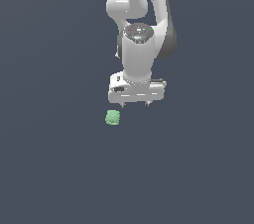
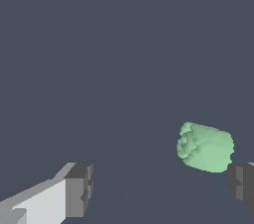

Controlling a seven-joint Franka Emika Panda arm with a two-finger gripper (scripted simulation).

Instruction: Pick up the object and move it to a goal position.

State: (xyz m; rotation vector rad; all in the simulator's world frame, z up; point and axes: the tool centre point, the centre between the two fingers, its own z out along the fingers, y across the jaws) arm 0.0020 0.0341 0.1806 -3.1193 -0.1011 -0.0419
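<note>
The object is a small light-green, rounded, lumpy block (image 1: pixel 113 118) lying on the dark grey floor, toward the exterior view's left of my gripper. My white gripper (image 1: pixel 135 104) points down and hangs above the floor, a little to the block's right in the exterior view, with only its short dark fingertips showing. In the wrist view the block (image 2: pixel 205 146) lies close to one dark fingertip (image 2: pixel 242 184), and the other fingertip (image 2: pixel 79 190) is far off. The jaws stand wide apart and hold nothing.
The white arm (image 1: pixel 141 25) rises behind the gripper to the top of the exterior view. The dark grey floor (image 1: pixel 54 168) spreads flat all around.
</note>
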